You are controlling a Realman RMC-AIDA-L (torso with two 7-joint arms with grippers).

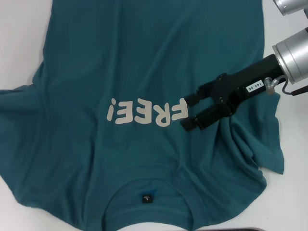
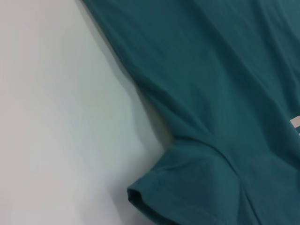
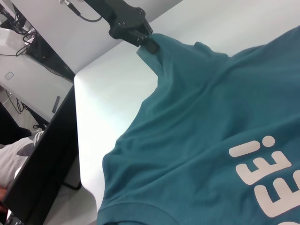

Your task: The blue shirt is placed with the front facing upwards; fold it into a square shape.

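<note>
White table (image 1: 288, 202); rumpled cotton blue shirt (image 1: 144, 57); right pincer (image 1: 192, 111) released; left pincer (image 3: 149, 44) grasping sleeve.

Teal blue shirt (image 1: 144, 72) lies front-up on white table; "FREE!" lettering showing.

White block letters reading "FREE!" run across the chest of the blue shirt (image 1: 144, 67). A small white sticker (image 1: 253, 87) on the right arm's end effector (image 1: 191, 112) reads "140-06".
</note>
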